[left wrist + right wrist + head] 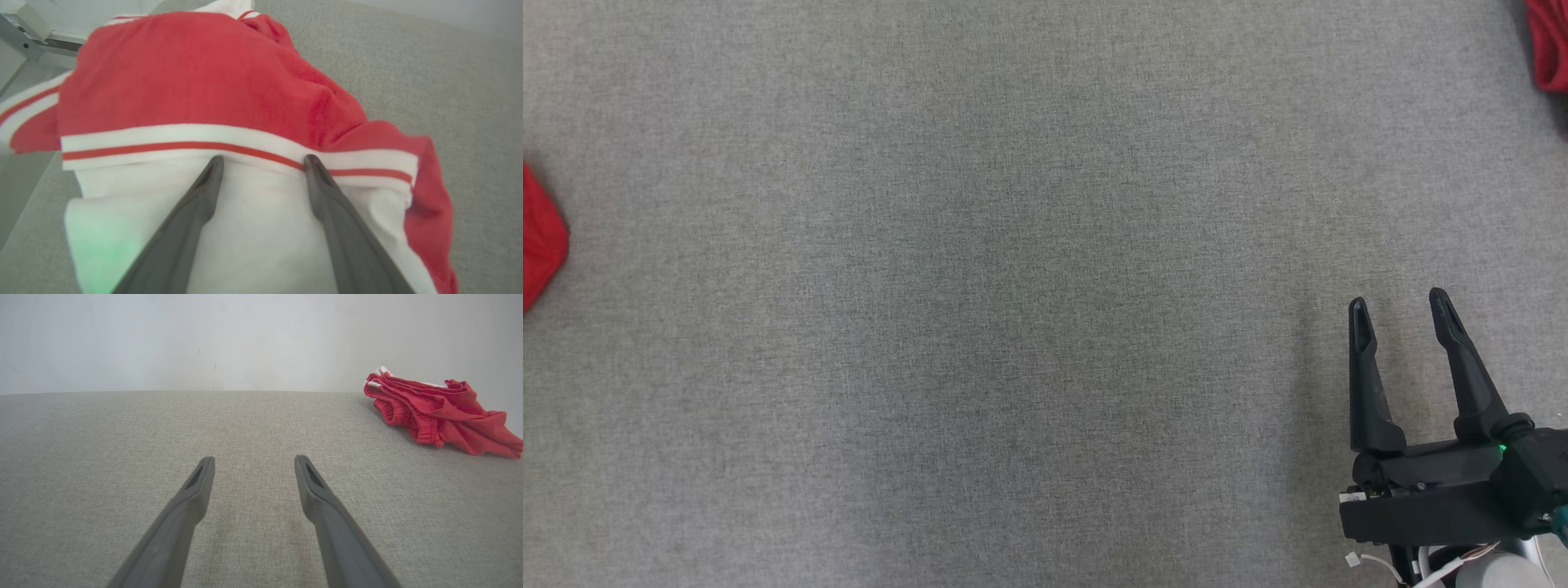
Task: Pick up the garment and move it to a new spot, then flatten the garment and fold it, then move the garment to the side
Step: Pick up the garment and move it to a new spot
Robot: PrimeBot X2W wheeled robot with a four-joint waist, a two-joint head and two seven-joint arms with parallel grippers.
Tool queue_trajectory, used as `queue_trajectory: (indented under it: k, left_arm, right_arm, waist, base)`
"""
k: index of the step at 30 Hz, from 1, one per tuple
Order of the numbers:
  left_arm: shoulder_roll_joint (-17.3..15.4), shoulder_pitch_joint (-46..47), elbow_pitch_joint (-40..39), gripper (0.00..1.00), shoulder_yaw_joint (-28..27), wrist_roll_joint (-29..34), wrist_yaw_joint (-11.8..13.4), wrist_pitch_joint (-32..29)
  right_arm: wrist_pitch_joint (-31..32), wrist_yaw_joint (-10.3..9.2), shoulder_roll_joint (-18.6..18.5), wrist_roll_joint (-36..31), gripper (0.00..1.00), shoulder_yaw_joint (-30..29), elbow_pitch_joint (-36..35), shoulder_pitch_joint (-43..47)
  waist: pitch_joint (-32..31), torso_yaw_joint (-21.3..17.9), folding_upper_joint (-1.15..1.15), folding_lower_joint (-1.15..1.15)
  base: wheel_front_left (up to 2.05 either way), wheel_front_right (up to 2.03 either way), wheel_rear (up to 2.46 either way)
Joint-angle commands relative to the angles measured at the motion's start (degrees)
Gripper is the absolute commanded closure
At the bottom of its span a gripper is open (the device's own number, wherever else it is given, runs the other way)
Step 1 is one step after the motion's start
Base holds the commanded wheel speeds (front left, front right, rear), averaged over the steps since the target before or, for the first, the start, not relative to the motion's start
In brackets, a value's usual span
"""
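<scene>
Red-and-white garment [184, 81] lying on grey surface [1013, 286], close to one edge. Left gripper [263, 161] over garment's white part, tips at striped band; jaws wide apart, nothing clamped. Right gripper [1397, 300] above bare stretch of grey surface; jaws wide apart, empty. Red shorts [433, 408] crumpled on same surface, far right corner.

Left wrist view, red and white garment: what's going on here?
The left end effector hangs open over a folded-looking red and white garment at the left of the grey surface, gripping nothing; contact is unclear. The right end effector is open above bare surface. A crumpled red garment lies at the far right.
</scene>
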State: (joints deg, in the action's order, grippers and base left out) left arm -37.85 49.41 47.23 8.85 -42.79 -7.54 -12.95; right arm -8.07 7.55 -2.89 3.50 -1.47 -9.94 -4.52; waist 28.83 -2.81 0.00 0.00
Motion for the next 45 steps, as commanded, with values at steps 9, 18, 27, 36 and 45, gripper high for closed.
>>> queue_trajectory:
  k: [9,18,27,36,45]
  left_arm:
    - [0.7,0.96,6.15,1.0,3.77,-3.61,0.15,-3.6]
    - [-0.68,3.06,2.7,1.0,7.57,-5.25,0.13,5.03]
    - [-3.9,5.84,-6.94,1.0,12.96,-4.65,0.13,14.57]
    - [-4.87,10.14,-20.65,1.0,16.79,-0.24,0.18,17.85]
    - [0.37,12.44,-35.95,1.0,22.48,1.0,2.11,10.46]
  right_arm:
    - [0.75,-0.15,0.02,-0.6,0.0,0.22,-0.36,-0.79]
    - [0.34,-0.14,0.01,-0.08,0.0,0.28,0.74,-0.13]
    - [-1.37,-0.14,0.0,2.05,0.0,1.3,4.07,0.64]
    - [-4.41,-0.14,0.01,5.75,0.0,2.64,8.88,1.54]
    - [-6.75,-0.14,-0.01,10.0,0.0,4.48,13.54,1.57]
  waist:
    - [-0.19,-0.1,0.0,0.0]
    - [-3.74,1.21,0.0,0.0]
    - [-9.74,1.81,0.0,0.0]
    - [-15.01,-1.34,0.0,0.0]
    - [-17.12,-8.42,0.0,0.0]
  base:
    - [0.0,0.0,0.0]
    - [0.0,0.0,0.0]
    - [0.0,0.0,0.0]
    - [0.0,0.0,0.0]
    - [0.0,0.0,0.0]
